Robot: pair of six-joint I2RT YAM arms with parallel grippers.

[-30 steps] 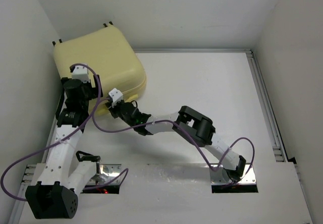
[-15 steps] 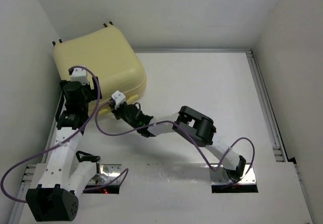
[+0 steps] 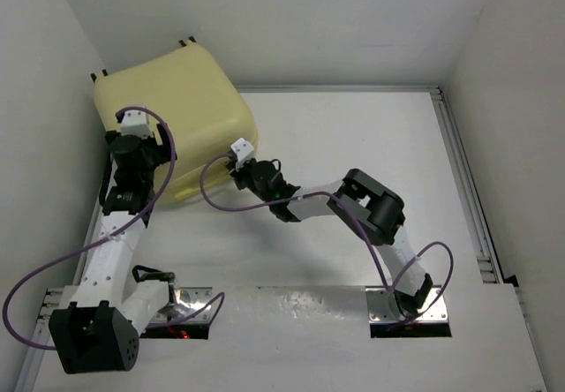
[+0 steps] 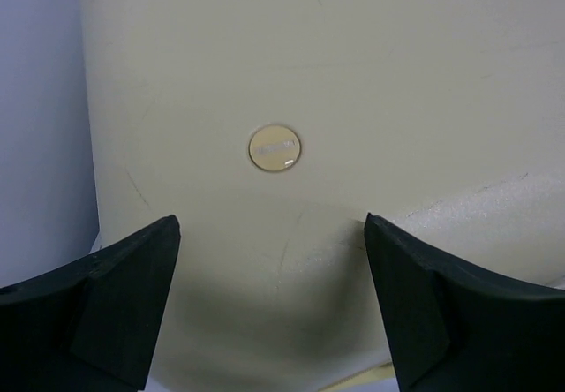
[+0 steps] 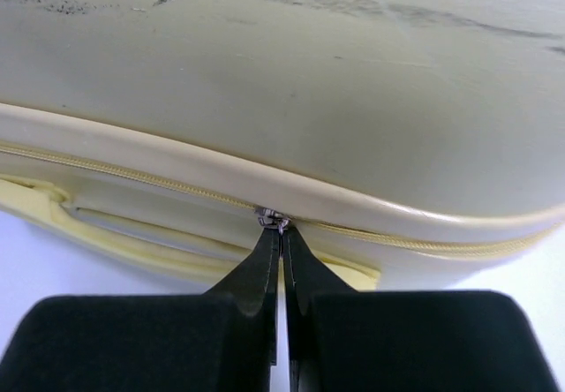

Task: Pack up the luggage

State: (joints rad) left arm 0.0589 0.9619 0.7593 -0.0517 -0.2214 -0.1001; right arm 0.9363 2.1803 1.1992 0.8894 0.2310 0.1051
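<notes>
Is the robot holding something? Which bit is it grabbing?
The right gripper pinches the small metal zipper pull on the seam of the big pale yellow hard-shell suitcase. The left gripper is open over the shell, holding nothing.

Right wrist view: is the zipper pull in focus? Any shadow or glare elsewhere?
Right wrist view: the small metal zipper pull, pinched by the right hand, is fairly sharp; the hand is featureless black. Left wrist view: a soft shadow falls on the pale cream-yellow hard-shell suitcase under the open left hand. Top external view: even light, glare on the metal base plate.
</notes>
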